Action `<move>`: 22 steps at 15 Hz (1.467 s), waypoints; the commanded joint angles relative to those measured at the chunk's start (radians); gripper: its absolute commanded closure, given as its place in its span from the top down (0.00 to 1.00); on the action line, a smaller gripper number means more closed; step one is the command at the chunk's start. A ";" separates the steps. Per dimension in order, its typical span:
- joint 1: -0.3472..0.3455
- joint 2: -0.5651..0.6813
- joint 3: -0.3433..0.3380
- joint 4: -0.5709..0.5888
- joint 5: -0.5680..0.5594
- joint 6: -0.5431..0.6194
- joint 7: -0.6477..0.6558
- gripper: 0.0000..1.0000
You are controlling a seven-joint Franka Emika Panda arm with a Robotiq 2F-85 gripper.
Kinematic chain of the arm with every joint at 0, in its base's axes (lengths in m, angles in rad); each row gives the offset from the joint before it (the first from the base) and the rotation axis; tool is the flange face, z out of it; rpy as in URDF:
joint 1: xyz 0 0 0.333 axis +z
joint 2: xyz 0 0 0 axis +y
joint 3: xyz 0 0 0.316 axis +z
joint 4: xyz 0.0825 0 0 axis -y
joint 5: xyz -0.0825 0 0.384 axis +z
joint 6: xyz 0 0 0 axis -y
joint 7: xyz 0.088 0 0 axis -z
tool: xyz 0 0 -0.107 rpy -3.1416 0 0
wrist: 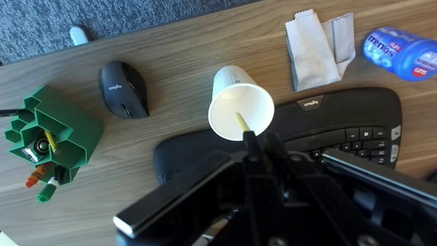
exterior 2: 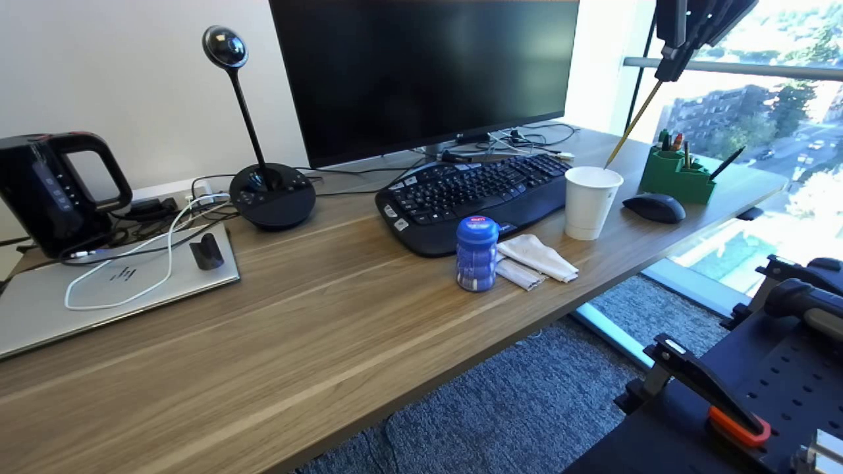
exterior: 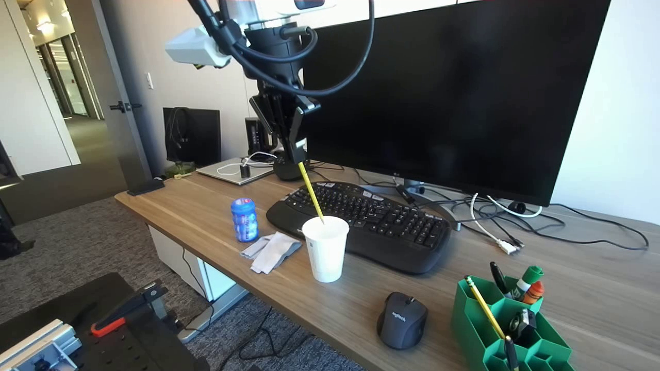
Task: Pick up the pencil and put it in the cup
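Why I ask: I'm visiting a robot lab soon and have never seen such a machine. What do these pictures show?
This is a single robot arm ending in a pair of black jaws, which do the grasping. Two pictures come from cameras standing away from it, looking across the wooden desk; the third is the wrist view, looking down past the jaws. The jaws are closed on a yellow pencil, slanting down to a white disposable cup. The pencil's lower end is at the cup's mouth; whether it dips inside, I can't tell. Also on the desk: a Logitech keyboard, a Logitech mouse, a Mentos gum bottle, a folded cloth, a green pencil holder and, behind the keyboard, a large monitor.
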State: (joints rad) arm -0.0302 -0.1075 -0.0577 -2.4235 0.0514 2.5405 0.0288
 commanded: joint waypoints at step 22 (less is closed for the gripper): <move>-0.010 0.023 0.015 0.031 -0.019 0.015 0.098 0.81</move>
State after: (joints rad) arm -0.0316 -0.0966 -0.0491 -2.4128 0.0466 2.5406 0.0988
